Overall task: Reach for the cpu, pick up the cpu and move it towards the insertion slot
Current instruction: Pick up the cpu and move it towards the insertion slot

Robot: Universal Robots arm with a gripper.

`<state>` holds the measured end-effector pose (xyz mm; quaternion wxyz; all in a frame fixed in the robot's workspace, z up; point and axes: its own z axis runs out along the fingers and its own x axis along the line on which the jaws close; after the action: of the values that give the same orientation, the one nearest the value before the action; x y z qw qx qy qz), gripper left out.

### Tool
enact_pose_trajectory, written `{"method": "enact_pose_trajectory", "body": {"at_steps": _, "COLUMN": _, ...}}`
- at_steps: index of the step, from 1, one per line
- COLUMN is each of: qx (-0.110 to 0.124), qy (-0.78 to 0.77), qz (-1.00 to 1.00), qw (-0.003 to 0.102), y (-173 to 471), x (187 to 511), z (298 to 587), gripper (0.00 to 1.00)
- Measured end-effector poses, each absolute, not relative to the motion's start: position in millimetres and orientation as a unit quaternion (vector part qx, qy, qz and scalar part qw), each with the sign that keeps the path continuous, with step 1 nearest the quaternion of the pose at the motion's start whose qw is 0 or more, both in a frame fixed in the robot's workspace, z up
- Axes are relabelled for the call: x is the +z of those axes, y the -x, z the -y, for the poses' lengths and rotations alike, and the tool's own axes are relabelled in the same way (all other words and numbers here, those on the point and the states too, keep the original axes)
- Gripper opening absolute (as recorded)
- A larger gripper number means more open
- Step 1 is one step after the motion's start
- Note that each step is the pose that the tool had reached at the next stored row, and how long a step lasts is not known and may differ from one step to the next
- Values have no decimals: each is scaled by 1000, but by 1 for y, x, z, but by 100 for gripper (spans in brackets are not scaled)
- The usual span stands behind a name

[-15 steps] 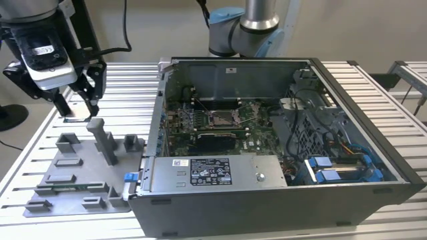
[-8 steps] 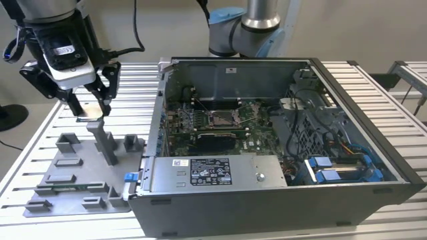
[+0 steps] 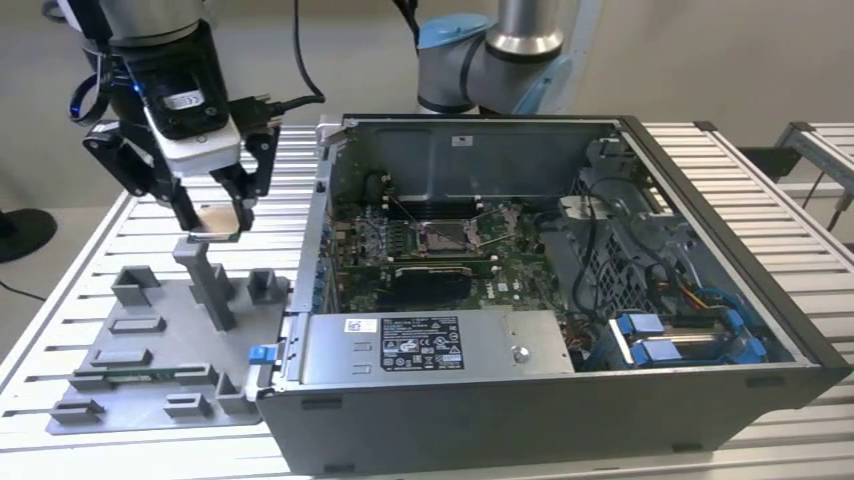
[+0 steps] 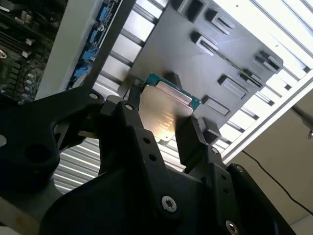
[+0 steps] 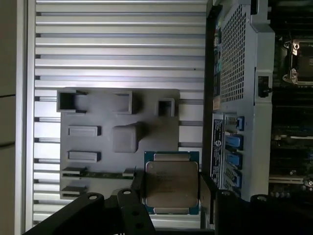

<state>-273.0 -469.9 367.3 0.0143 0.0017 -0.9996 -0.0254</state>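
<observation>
exterior view: black gripper [image 3: 214, 232] closed on the cpu [image 3: 216, 238], a thin flat pale square pinched by its edges between the two fingers [image 3: 180, 215]. it hangs just above a grey plastic post [image 3: 207, 285] that stands upright on a matte grey fixture plate [image 3: 147, 400] with small blocky holders. the plate lies on a ribbed aluminium slat table [image 3: 80, 260]. beside it, on the exterior view's right, is an open dark metal computer case [image 3: 534, 420]. inside it are a green circuit board [image 3: 514, 285] and the insertion slot [image 3: 443, 235], a shiny square frame with a dark centre; the slot is well apart from the cpu. second wrist view: the cpu [image 4: 164, 110] has a smooth silver face with a green rim. black bolted fingers [image 4: 132, 132] press on two opposite sides, and the fixture plate [image 4: 195, 63] sits behind it. first wrist view: the cpu [image 5: 171, 183] is square with a brushed metal lid, clamped between the fingers [image 5: 138, 183]. it is held over the edge of the fixture plate [image 5: 117, 105], clear of the post top [image 5: 126, 138]. the case's perforated wall [image 5: 234, 58] is near. the insertion slot [image 5: 299, 61] sits inside the case with nothing in it.
</observation>
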Motion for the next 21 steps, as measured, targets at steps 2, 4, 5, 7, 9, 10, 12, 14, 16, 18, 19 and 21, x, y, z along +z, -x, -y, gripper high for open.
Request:
{"method": "enact_pose_trajectory", "body": {"at_steps": 2, "qx": -25, "qy": -2, "qz": 1000, "qw": 14, "y": 268, "x": 367, "z": 470, "gripper": 0}}
{"method": "enact_pose_trajectory", "body": {"at_steps": 4, "qx": -25, "qy": -2, "qz": 1000, "qw": 15, "y": 266, "x": 368, "z": 470, "gripper": 0}}
{"method": "enact_pose_trajectory", "body": {"at_steps": 5, "qx": -25, "qy": -2, "qz": 1000, "qw": 15, "y": 265, "x": 368, "z": 470, "gripper": 0}}
{"method": "enact_pose_trajectory", "body": {"at_steps": 7, "qx": -25, "qy": -2, "qz": 1000, "qw": 14, "y": 264, "x": 370, "z": 470, "gripper": 0}}
{"method": "enact_pose_trajectory", "body": {"at_steps": 9, "qx": -25, "qy": -2, "qz": 1000, "qw": 14, "y": 263, "x": 371, "z": 470, "gripper": 0}}
{"method": "enact_pose_trajectory", "body": {"at_steps": 10, "qx": -25, "qy": -2, "qz": 1000, "qw": 14, "y": 261, "x": 372, "z": 470, "gripper": 0}}
{"method": "enact_pose_trajectory", "body": {"at_steps": 12, "qx": -25, "qy": -2, "qz": 1000, "qw": 14, "y": 258, "x": 373, "z": 470, "gripper": 0}}
{"method": "enact_pose_trajectory", "body": {"at_steps": 14, "qx": -25, "qy": -3, "qz": 1000, "qw": 14, "y": 255, "x": 373, "z": 470, "gripper": 0}}
{"method": "enact_pose_trajectory", "body": {"at_steps": 16, "qx": -25, "qy": -3, "qz": 1000, "qw": 14, "y": 253, "x": 375, "z": 470, "gripper": 0}}
{"method": "enact_pose_trajectory", "body": {"at_steps": 18, "qx": -25, "qy": -4, "qz": 1000, "qw": 15, "y": 249, "x": 376, "z": 470, "gripper": 0}}
{"method": "enact_pose_trajectory", "body": {"at_steps": 19, "qx": -25, "qy": -4, "qz": 1000, "qw": 15, "y": 248, "x": 376, "z": 470, "gripper": 0}}
{"method": "enact_pose_trajectory", "body": {"at_steps": 21, "qx": -25, "qy": -5, "qz": 1000, "qw": 15, "y": 243, "x": 376, "z": 470, "gripper": 0}}
